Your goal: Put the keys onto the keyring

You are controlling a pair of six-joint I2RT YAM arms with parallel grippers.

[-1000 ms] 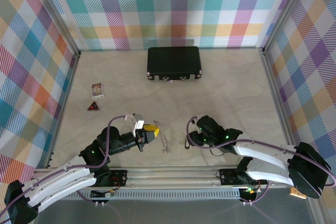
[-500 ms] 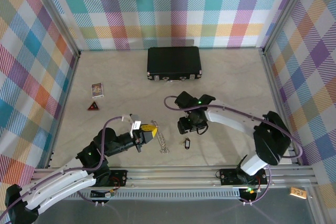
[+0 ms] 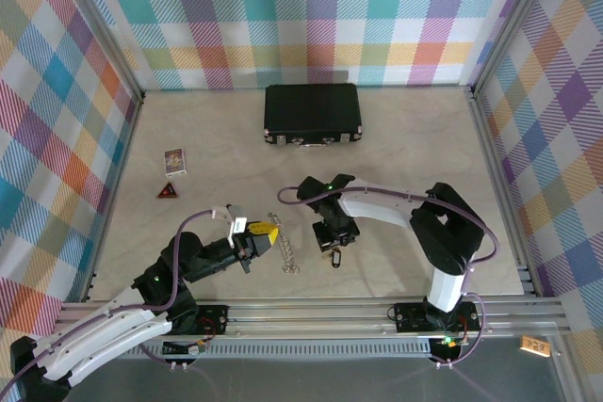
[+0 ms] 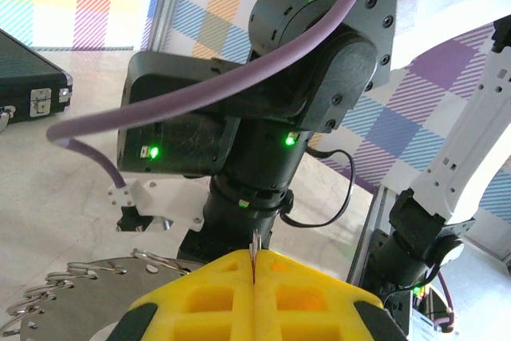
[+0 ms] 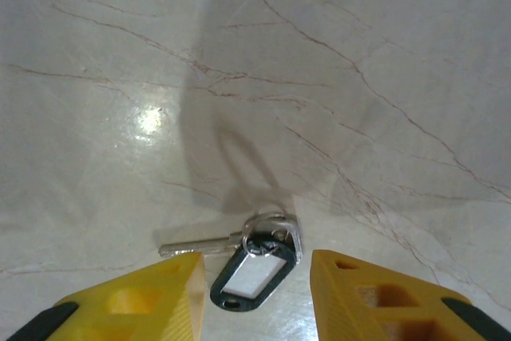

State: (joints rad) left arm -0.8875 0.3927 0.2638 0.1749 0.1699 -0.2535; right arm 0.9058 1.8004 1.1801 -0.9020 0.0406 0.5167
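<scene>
My left gripper [image 3: 270,233] is shut on a thin edge of a flat metal disc with wire rings, held in its yellow fingers. The left wrist view has that edge pinched at the left gripper [image 4: 254,256], with the grey metal disc with wire loops [image 4: 56,309] at lower left. The keyring [image 3: 332,257] lies flat on the table to the right: a small ring [image 5: 271,229] joining a black oval tag [image 5: 254,273] and one silver key [image 5: 196,244]. My right gripper [image 3: 331,236] hovers just over it, open [image 5: 255,258], fingers either side of the tag.
A black case [image 3: 312,113] lies shut at the back of the table. A small card box [image 3: 175,161] and a red triangle [image 3: 168,191] sit at the left. The right arm's wrist [image 4: 263,101] stands close in front of my left gripper. Checked walls close three sides.
My right arm has turned its wrist and come down a little over the keyring. Its jaws have narrowed a little. My left gripper has barely shifted.
</scene>
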